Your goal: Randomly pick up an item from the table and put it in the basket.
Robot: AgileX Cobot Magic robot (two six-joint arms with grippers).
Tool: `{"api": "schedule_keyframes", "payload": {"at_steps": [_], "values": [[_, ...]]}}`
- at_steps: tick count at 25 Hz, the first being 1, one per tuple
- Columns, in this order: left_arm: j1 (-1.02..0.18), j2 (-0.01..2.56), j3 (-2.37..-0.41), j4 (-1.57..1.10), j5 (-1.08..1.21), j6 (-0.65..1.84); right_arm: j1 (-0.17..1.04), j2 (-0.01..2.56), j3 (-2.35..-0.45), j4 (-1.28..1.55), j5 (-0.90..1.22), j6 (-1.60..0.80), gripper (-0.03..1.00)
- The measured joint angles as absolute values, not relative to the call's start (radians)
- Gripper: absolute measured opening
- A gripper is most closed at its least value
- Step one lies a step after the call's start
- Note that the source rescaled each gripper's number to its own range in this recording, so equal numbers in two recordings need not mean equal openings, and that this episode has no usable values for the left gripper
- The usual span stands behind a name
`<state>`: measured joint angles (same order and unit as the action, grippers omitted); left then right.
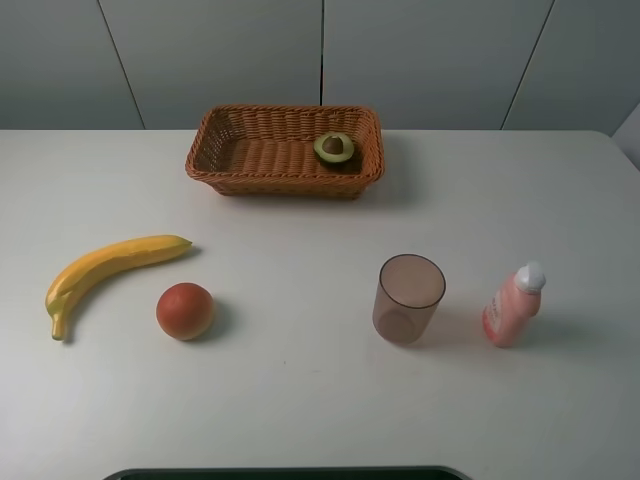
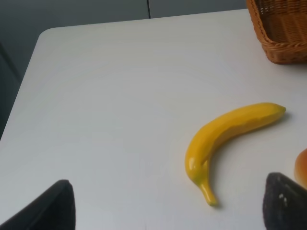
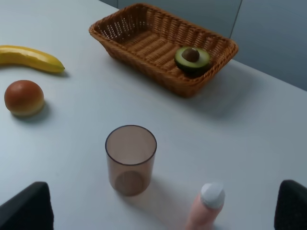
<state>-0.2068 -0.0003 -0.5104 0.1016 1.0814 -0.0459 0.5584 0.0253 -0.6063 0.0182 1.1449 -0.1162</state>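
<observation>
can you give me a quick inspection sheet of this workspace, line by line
surface: white table, matte, no spills seen
job's things: halved avocado lies cut side up inside the wicker basket, at its right end
clutter: banana and orange-red fruit on the left; tinted cup upright beside a pink bottle on the right; all apart from one another
grippers: left claw and right claw both open, holding nothing, only finger tips in view
cables: nothing seen
surroundings: grey panelled wall behind the table
</observation>
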Motion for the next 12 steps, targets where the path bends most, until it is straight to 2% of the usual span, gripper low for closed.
{"api": "schedule_keyframes", "payload": {"at_steps": [5,12], "values": [[-0.207,0.0,-0.51,0.102,1.081,-0.046,0.558,0.003,-0.524,0.053,1.128,-0.116,0.99],[-0.207,0.0,-0.51,0.102,1.081,-0.046,0.558,-0.001,-0.514,0.059,1.102,-0.086,1.0]]}}
